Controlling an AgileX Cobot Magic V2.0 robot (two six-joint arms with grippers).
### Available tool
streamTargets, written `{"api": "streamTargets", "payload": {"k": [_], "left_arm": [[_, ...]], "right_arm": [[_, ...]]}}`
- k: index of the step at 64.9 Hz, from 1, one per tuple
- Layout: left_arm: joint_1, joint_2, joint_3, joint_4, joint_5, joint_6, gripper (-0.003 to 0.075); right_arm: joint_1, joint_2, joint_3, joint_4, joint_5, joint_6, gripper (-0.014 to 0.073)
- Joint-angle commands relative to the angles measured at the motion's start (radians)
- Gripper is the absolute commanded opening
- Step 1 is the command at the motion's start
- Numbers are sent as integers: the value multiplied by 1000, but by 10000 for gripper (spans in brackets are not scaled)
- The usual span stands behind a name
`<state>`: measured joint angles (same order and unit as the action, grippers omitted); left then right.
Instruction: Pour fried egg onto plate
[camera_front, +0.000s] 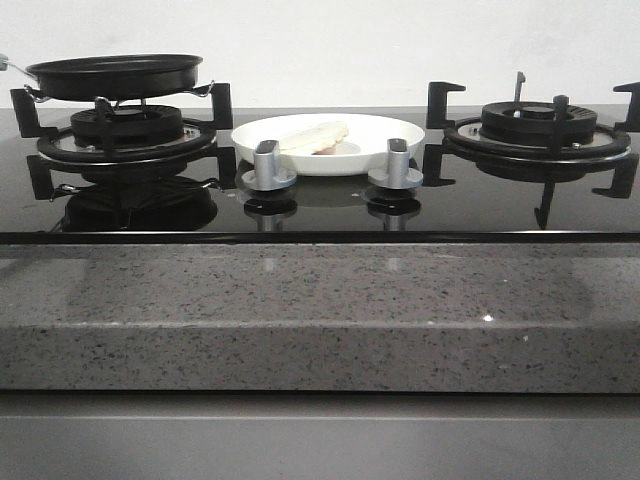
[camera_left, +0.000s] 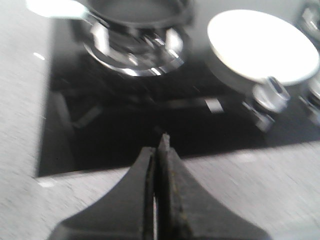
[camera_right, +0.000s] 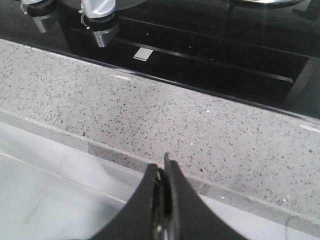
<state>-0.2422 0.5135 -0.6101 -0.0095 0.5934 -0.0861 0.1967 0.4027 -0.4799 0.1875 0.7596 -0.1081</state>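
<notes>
The fried egg, pale cream with a small orange spot, lies folded on the white plate between the two burners. The plate also shows in the left wrist view, washed out, so the egg cannot be made out there. The black pan sits on the left burner and also shows in the left wrist view. My left gripper is shut and empty, over the stove's front edge. My right gripper is shut and empty, over the granite counter front. Neither gripper shows in the front view.
Two silver stove knobs stand in front of the plate. The right burner has black pan supports. A speckled granite counter ledge runs along the front of the black glass stovetop.
</notes>
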Motion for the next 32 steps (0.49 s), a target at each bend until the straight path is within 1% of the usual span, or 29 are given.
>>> {"api": "streamTargets", "payload": {"k": [1, 5, 12, 22, 32], "left_arm": [[38, -72, 88, 2, -218, -11, -19], [62, -137, 191, 2, -326, -11, -19], [108, -274, 347, -19, -466, -11, -19], [147, -445, 513, -54, -545, -11, -19], [158, -541, 587, -54, -593, -11, -19]], "right_arm": [[-1, 4, -27, -4, -70, -8, -68], [-1, 4, -27, -4, -70, -8, -68], [-1, 4, -27, -4, -70, -8, -68], [-1, 4, -27, -4, -70, -8, -68], [-1, 4, -27, -4, -70, -8, -68]]}}
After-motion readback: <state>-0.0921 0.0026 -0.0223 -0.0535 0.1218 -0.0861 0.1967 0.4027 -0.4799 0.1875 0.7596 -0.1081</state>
